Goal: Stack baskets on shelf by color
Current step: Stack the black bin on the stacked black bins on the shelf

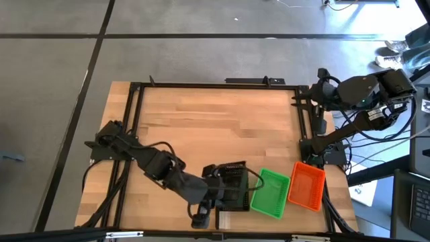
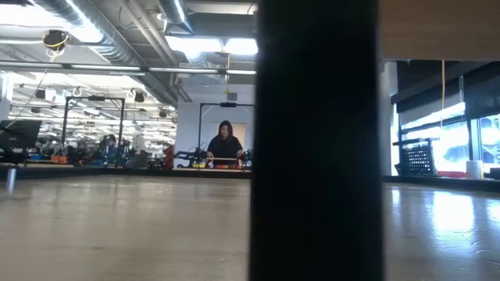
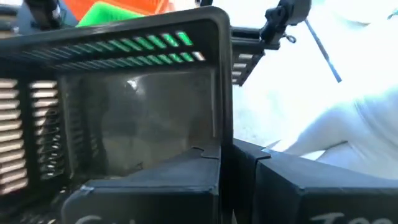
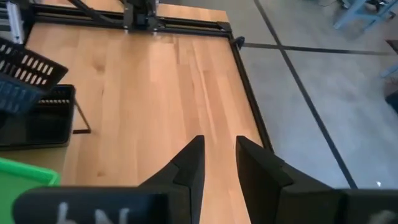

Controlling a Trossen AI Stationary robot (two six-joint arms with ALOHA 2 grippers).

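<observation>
My left gripper (image 1: 225,187) is shut on a black mesh basket (image 1: 232,176) at the table's near middle. It holds that basket above another black basket (image 4: 37,124) that rests on a raised wooden shelf. A green basket (image 1: 270,193) and an orange basket (image 1: 307,185) lie side by side to the right, near the front edge. My right gripper (image 4: 219,163) is open and empty, raised by the table's right edge (image 1: 310,97). A pale shelf board shows by the black baskets. My left gripper holds the black basket by one wall (image 3: 222,124) next to a corner, with one finger (image 3: 193,171) inside the basket and one outside. The right wrist view shows the basket (image 4: 28,78) tilted and lifted clear of the black basket below it.
A black frame (image 1: 215,85) runs round the tabletop. In the low view a dark upright shape (image 2: 316,140) blocks the middle, and a person (image 2: 225,142) stands far back in the room. Bare wood (image 1: 215,128) lies across the table's middle and far part.
</observation>
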